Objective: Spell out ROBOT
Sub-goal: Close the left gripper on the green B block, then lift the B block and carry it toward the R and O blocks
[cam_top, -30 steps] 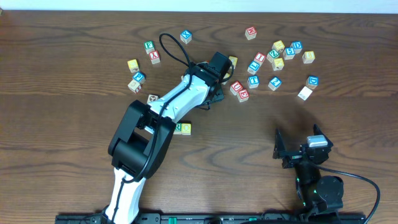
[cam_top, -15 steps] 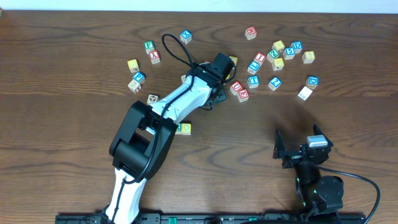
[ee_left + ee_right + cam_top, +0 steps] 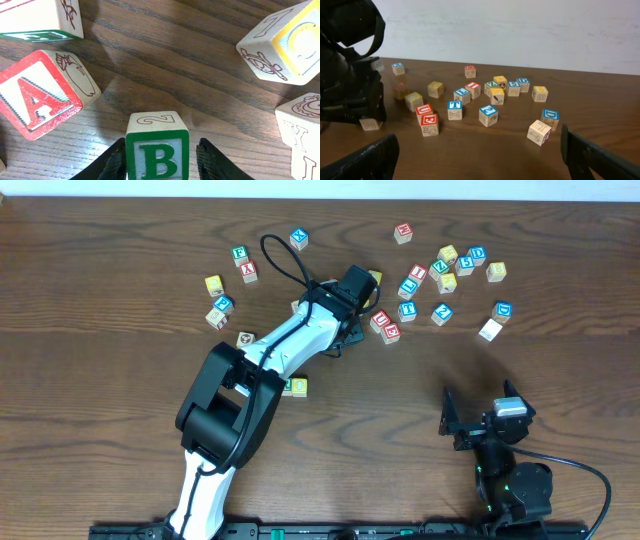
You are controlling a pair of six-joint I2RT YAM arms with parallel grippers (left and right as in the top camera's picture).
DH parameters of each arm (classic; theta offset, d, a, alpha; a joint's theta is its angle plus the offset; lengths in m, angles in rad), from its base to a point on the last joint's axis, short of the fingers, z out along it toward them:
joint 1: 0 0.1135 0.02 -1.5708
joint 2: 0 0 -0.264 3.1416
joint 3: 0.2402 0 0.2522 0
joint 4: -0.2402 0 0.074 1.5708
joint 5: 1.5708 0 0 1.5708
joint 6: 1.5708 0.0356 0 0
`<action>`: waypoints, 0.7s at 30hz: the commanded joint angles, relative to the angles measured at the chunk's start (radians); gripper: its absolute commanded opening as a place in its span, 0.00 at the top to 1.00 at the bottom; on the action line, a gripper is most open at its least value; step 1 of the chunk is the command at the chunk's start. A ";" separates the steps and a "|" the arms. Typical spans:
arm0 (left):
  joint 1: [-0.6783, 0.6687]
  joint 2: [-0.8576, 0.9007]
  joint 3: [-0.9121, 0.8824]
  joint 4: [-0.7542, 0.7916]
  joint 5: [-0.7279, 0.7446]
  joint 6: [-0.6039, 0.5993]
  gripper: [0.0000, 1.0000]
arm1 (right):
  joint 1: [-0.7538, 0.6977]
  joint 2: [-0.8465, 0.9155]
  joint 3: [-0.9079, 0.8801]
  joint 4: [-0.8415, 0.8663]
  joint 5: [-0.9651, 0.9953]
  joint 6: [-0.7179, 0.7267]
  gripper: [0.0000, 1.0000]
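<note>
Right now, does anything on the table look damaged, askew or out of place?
Nothing stands out. The green B cube stands flat and square between the fingers of the left hand, a slim gap showing on one side. The rest, like the red A cube, lie loose at mixed angles on the table; none looks broken.

A dark wooden table (image 3: 90,380) holds small letter cubes (image 3: 441,313), most scattered across its far side. A green B cube (image 3: 157,150) stands on the wood, with a red A cube (image 3: 37,97) near it.
</note>
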 commanded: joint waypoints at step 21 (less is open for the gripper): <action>0.000 0.017 -0.024 0.005 -0.021 0.005 0.56 | -0.006 -0.005 -0.001 -0.004 -0.003 -0.011 0.01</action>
